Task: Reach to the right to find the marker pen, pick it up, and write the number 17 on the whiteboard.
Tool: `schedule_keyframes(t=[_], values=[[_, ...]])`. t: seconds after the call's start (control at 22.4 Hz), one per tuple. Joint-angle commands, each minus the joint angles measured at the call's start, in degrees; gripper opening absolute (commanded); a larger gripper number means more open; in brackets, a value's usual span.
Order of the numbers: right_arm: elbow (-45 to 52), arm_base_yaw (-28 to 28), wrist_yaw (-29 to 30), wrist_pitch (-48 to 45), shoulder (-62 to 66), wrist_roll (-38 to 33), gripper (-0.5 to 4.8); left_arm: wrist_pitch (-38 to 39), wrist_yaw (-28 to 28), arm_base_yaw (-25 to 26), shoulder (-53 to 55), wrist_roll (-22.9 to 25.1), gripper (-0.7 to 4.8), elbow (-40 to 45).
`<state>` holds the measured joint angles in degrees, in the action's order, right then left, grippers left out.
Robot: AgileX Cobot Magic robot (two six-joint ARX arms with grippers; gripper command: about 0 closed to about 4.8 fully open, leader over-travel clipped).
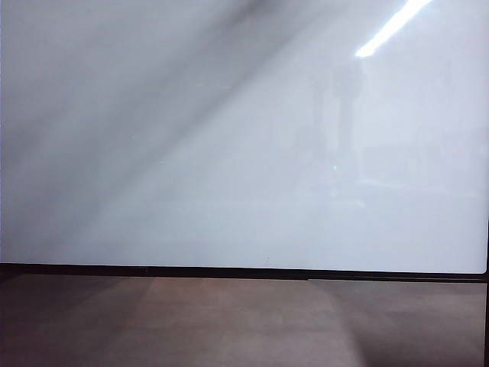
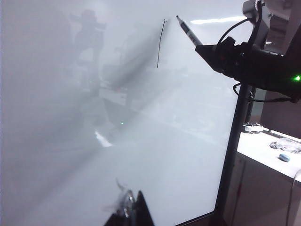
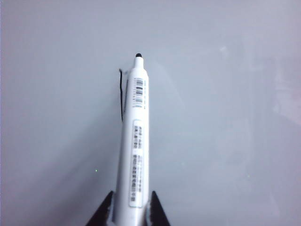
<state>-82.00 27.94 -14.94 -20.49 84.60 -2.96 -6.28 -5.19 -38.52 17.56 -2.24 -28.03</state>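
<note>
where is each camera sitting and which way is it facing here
Exterior view: off the arms, facing the whiteboard square on; no arm shows.
Left wrist view: on the left arm, looking along the board; left gripper fingertips low, right arm holding the marker pen.
Right wrist view: behind the right gripper, shut on the pen, tip toward the board.
Both wrist views share the black stroke.

Brown wood-grain surface sits under the whiteboard. The board's black bottom edge meets it.

Black pincer, looping black cables
</note>
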Motion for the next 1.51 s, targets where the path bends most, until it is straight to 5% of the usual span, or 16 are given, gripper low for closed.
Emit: schedule_keyframes(t=[0.04, 1.51], values=[[-0.42, 0.07, 0.33, -1.31, 0.15, 0.0, -0.06, -0.68, 0.0, 0.02, 0.07, 0.09, -0.05, -0.28], [-0.42, -3.82, -1.79, 0.79, 1.55, -0.28, -0.06, -0.68, -0.15, 0.02, 0.09, 0.09, -0.05, -0.28]])
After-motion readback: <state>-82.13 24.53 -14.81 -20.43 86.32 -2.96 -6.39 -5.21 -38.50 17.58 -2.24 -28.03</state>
